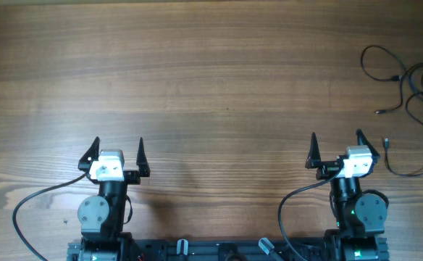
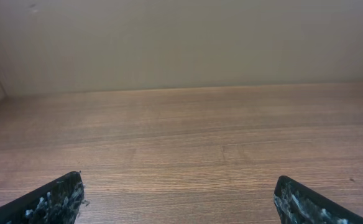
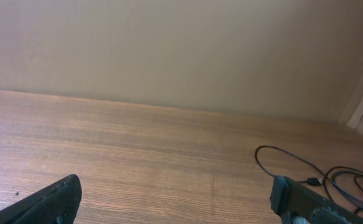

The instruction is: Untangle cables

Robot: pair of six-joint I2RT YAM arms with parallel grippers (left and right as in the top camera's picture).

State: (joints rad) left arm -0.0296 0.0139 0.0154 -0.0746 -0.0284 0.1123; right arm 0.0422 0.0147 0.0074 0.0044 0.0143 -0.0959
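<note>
The cables (image 1: 412, 87) are thin black wires tangled in loose loops on the wooden table at the far right, with small plug ends showing. In the right wrist view the cables (image 3: 330, 174) curl just beyond my right fingertip. My right gripper (image 1: 336, 151) stands open near the front edge, left of and nearer than the tangle, with nothing between its fingers. Far off at the front left, my left gripper (image 1: 117, 154) is open too and holds nothing. The left wrist view shows only bare wood between its fingertips (image 2: 57, 199).
The wooden table (image 1: 211, 80) stretches wide between and beyond both arms. Thicker black arm cables (image 1: 38, 197) loop along the front edge by each base. A plain wall rises behind the table's far edge (image 2: 181, 89).
</note>
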